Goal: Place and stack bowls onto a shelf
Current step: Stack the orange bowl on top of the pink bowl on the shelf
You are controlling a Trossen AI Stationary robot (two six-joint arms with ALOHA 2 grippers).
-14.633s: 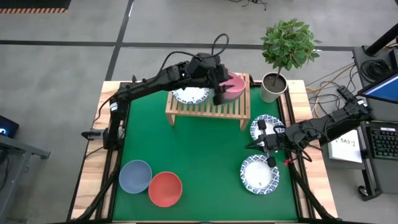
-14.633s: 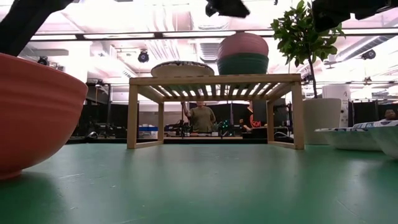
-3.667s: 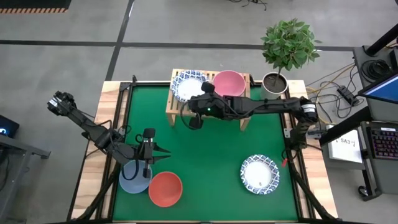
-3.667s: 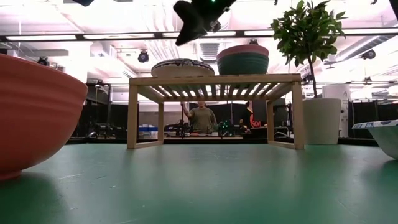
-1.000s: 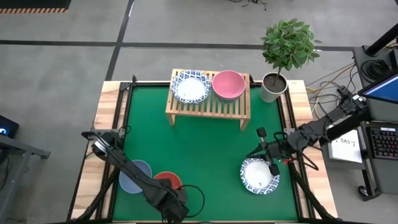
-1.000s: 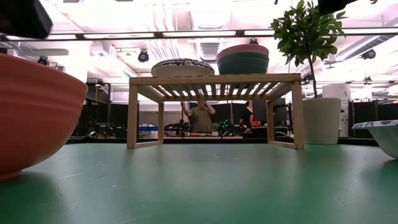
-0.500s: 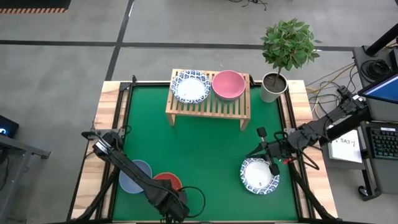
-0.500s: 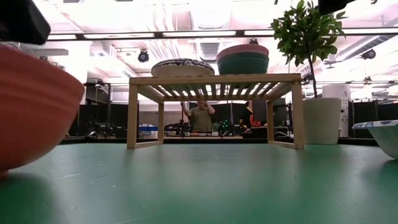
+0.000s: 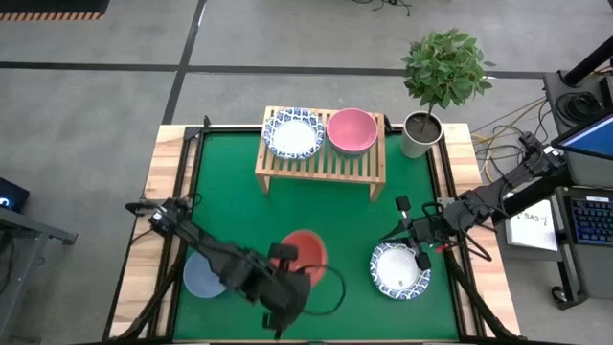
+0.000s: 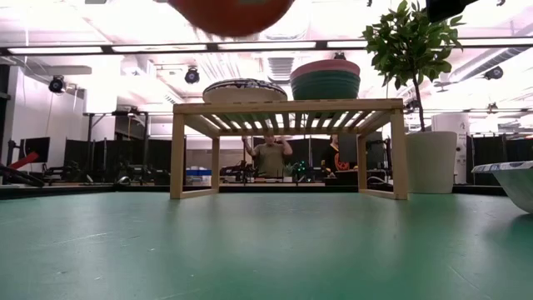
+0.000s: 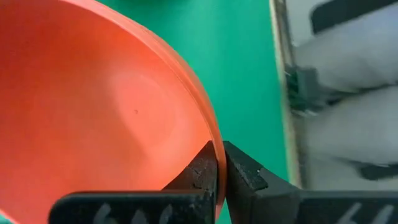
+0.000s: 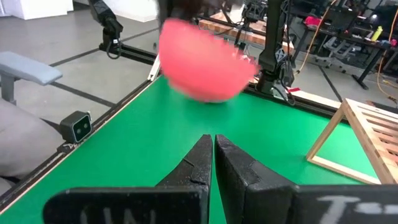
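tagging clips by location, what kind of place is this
Most likely a robotics lab or workshop, not a home: a person among equipment racks beyond the table, strip lights overhead, and a monitor and keyboard beside it.

A leafy potted plant (image 9: pixel 442 72) in a pale pot (image 9: pixel 420 134) stands at the far right corner of the green surface (image 9: pixel 326 216). Beyond, a person (image 10: pixel 270 157) stands in the room.

text: none legible | labels: none | numbers: none
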